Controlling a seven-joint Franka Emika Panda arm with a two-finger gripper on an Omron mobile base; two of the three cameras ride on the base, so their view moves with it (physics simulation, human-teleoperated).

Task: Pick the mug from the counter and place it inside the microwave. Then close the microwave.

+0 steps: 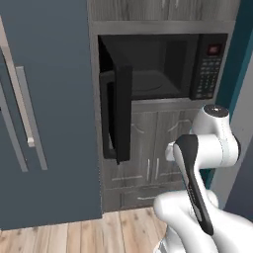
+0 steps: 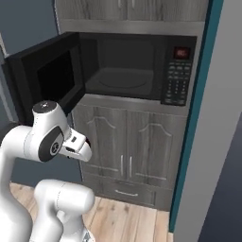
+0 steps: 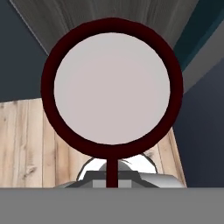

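Tool clamped on mug (rim fills hand view). Microwave at 12 o'clock, door half open: risk, mug clips door edge on entry.

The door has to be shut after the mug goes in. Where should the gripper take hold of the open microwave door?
Probably its free vertical edge, approached from the front: the door stands swung out leftward, with that edge facing the robot and unobstructed.
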